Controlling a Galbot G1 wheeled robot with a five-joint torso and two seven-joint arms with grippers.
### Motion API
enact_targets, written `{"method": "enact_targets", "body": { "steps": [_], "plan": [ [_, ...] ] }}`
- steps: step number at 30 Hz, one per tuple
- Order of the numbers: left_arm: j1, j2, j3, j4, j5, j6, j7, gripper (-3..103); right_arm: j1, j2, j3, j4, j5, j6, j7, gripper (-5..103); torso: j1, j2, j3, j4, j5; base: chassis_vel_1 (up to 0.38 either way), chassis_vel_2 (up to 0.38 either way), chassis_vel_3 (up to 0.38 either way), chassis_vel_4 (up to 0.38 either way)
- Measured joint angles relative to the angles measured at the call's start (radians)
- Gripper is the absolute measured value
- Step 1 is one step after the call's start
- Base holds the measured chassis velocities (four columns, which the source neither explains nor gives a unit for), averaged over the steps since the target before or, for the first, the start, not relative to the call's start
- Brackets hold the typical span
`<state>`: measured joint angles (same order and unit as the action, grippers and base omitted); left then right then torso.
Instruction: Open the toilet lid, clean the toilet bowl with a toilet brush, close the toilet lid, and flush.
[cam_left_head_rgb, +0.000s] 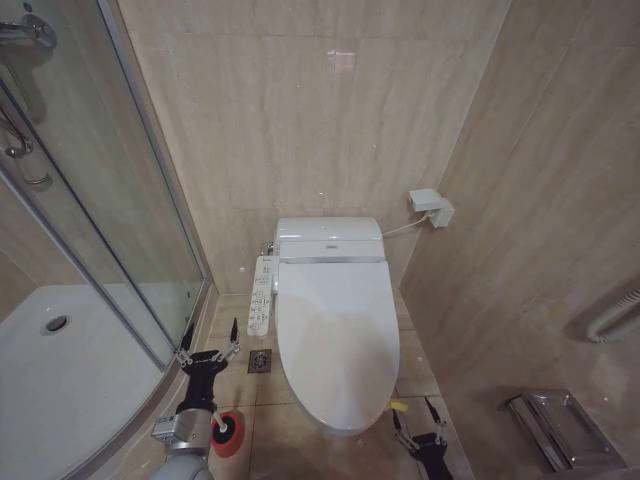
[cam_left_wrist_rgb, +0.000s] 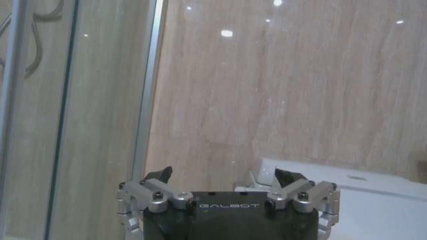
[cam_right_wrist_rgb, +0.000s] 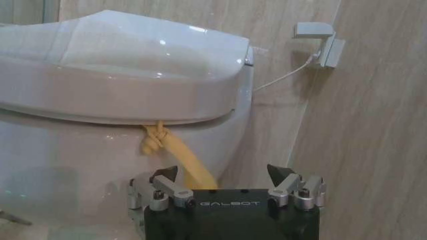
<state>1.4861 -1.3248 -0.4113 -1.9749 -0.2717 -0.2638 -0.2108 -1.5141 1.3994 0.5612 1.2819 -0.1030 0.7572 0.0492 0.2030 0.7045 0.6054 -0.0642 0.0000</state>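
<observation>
Right gripper (cam_left_head_rgb: 419, 413) is held open and empty low by the front rim of the toilet, just beside the yellow strap (cam_right_wrist_rgb: 175, 155) hanging from the lid's (cam_left_head_rgb: 335, 330) front edge. Left gripper (cam_left_head_rgb: 209, 338) is also spread open, holding nothing, above the floor at the toilet's left side. A red cup (cam_left_head_rgb: 229, 434) is seen on the floor under the left arm; its contents cannot be made out. Lid is shut flat, so nothing is judged done: opening, brushing, closing, flushing all remain.

Left gripper (cam_left_head_rgb: 209, 340) fingers spread, right gripper (cam_left_head_rgb: 416, 412) fingers spread, both arms low
</observation>
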Motion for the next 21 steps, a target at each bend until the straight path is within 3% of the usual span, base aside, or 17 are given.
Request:
{"method": "enact_targets", "body": {
  "steps": [16,17,21],
  "plan": [
    [-0.02,0.016,-0.004,0.015,-0.011,0.002,0.0,100,0.036,0.005,0.022,-0.036,0.006,0.004,-0.002,91,0.0,0.0,0.0,0.0002,0.0,0.0,0.0,0.0,0.0],
    [-0.024,0.016,-0.004,0.017,-0.012,0.002,0.0,100,0.036,0.008,0.022,-0.038,0.006,0.006,-0.002,71,0.0,0.0,0.0,0.0001,0.0,0.0,0.0,0.0,0.0],
    [-0.033,0.018,-0.002,0.022,-0.014,0.003,0.0,100,0.027,0.016,0.019,-0.036,0.005,0.01,-0.003,71,0.0,0.0,0.0,0.0001,0.0,0.0,0.0,0.0,0.0]
  ]
}}
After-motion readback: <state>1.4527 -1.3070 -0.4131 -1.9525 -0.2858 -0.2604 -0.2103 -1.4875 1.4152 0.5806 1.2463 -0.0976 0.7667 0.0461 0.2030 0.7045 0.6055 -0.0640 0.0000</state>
